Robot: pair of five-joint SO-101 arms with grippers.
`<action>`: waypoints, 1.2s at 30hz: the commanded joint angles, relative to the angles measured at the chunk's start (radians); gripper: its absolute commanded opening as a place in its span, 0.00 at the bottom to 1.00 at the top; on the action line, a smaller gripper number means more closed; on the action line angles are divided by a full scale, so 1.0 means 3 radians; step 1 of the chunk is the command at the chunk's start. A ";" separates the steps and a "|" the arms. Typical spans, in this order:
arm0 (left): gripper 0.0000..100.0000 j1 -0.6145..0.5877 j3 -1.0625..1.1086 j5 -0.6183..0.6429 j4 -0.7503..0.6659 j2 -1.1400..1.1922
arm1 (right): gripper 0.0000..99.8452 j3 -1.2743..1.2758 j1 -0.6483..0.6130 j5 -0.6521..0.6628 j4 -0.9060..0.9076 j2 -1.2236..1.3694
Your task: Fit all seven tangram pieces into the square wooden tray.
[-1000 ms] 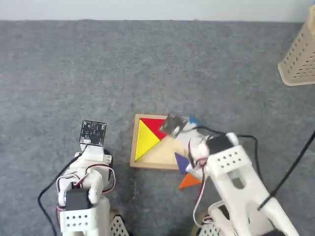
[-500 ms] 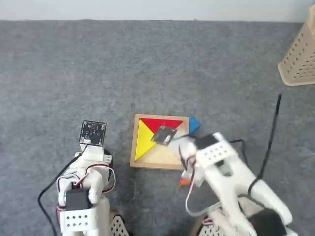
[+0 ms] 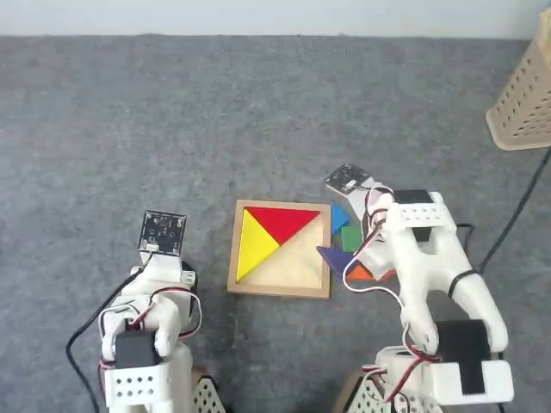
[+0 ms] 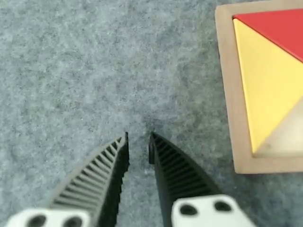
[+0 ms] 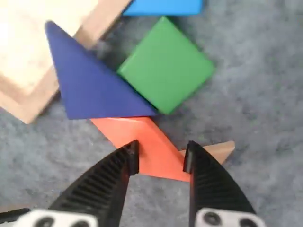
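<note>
1. High view.
   - The tray [image 3: 232, 254] lies mid-table on the grey carpet [image 3: 258, 112].
   - Two of the seven pieces are seated: the red triangle [image 3: 281, 221] along the far side and the yellow triangle [image 3: 255, 245] along the left side. The near-right half of the floor is bare wood.
   - The blue piece [image 3: 338, 217], green square [image 3: 349, 238], purple triangle [image 3: 334, 255] and orange piece [image 3: 359, 273] cluster just right of the tray, partly under the right arm [image 3: 422, 249].
   - The left arm [image 3: 142, 335] stands near-left, apart from the tray.
   - Open carpet lies to the far and left sides. A basket [image 3: 525, 95] stands well apart at far right.

2. Left wrist view.
   - The left gripper [image 4: 138, 142] hangs over bare carpet, its jaws at a narrow gap with nothing between them.
   - The tray's left rim lies to one side of it, unobstructed.

3. Right wrist view.
   - The right gripper [image 5: 161, 153] hangs over the orange piece. Its jaws are partly apart, one tip at each side, and not visibly clamped.
   - The purple triangle's tip lies across the tray's rim, and the green square touches the purple triangle.
   - A tan piece [image 5: 220, 150] pokes out beside one finger.
   - Five pieces appear to remain. The loose pieces lie edge to edge, so lifting one would probably nudge its neighbours.
</note>
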 commanded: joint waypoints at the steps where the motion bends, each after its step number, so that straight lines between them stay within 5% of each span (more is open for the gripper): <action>1: 0.07 0.0005 -0.0028 0.0026 0.0000 -0.0072 | 0.17 -0.0169 -0.0038 -0.0194 0.0023 -0.0320; 11: 0.07 0.0005 -0.0028 0.0026 0.0000 -0.0072 | 0.17 -0.0148 -0.0483 -0.0322 0.0478 -0.0719; 18: 0.07 0.0005 -0.0028 0.0026 0.0000 -0.0072 | 0.30 -0.0138 -0.0386 -0.0026 0.0279 -0.0263; 27: 0.07 0.0005 -0.0028 0.0026 0.0000 -0.0072 | 0.30 -0.0143 -0.0366 0.0107 -0.0003 0.0320; 36: 0.07 0.0005 -0.0028 0.0026 0.0000 -0.0072 | 0.11 -0.0153 -0.0366 0.0087 -0.0008 0.0396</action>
